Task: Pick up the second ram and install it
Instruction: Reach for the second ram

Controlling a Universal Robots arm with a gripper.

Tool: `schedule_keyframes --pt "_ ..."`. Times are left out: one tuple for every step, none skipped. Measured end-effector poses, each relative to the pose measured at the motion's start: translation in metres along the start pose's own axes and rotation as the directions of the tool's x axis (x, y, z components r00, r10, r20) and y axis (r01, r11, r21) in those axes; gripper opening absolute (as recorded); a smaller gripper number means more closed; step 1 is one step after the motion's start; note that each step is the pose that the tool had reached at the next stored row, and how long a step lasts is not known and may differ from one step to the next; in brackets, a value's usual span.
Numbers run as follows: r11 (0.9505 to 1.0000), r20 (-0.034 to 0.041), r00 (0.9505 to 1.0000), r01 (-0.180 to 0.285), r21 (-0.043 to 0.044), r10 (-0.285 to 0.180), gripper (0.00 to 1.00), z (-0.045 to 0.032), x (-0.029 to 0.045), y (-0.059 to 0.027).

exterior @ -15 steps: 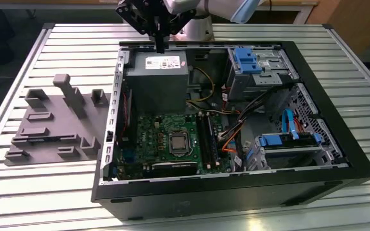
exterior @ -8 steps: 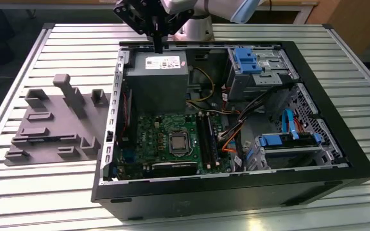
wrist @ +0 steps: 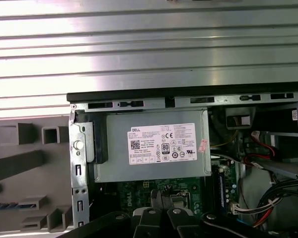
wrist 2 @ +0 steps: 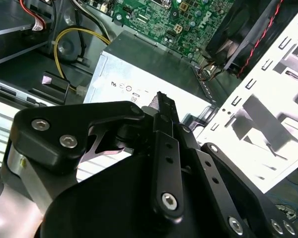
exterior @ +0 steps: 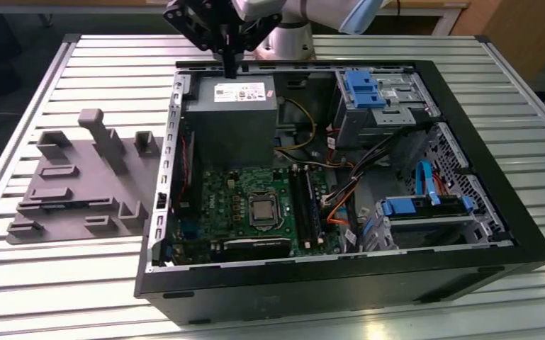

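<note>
The table is silver with ribbed stripes. The computer case is black, its circuit board green. The power supply is grey with a white label, the wires beside it yellow. The drive brackets are blue, the fixture block grey, the gripper black.

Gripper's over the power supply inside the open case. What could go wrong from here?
1. The gripper hangs low over the power supply, near the case's rear wall; a sideways move could clip either.
2. The orange cables lie beside the memory sockets and might snag an insertion there.
3. The grey fixture has tall posts that a low approach could strike.
</note>
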State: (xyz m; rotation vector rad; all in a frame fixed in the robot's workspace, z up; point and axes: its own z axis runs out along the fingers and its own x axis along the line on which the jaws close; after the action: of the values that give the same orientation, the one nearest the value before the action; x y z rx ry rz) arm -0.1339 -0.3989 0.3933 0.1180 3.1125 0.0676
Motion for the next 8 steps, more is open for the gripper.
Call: schedule_keyframes --pt "1.0 0.0 1.0 0.0 0.0 0.0 0.11 0.0 0.0005 -0.0001" --pt "1.0 0.0 1.0 0.0 0.0 0.0 0.11 0.0 0.001 -0.0001" --pt "1.0 0.0 1.0 0.0 0.0 0.0 0.11 -0.0001 0.0016 -0.0001" --pt "1.0 0.0 1.0 0.0 0.0 0.0 0.11 -0.0001 0.0022 -0.0002" --pt "1.0 0.0 1.0 0.0 0.0 0.0 0.11 -0.0001 0.0028 -0.0002" --pt "1.0 0.0 1.0 0.0 0.0 0.0 0.11 -0.0001 0.0034 -0.0003" --pt "1.0 0.0 1.0 0.0 0.0 0.0 0.11 -0.0001 0.004 -0.0003" --pt "1.0 0.0 1.0 0.0 0.0 0.0 0.11 -0.0001 0.0046 -0.0004"
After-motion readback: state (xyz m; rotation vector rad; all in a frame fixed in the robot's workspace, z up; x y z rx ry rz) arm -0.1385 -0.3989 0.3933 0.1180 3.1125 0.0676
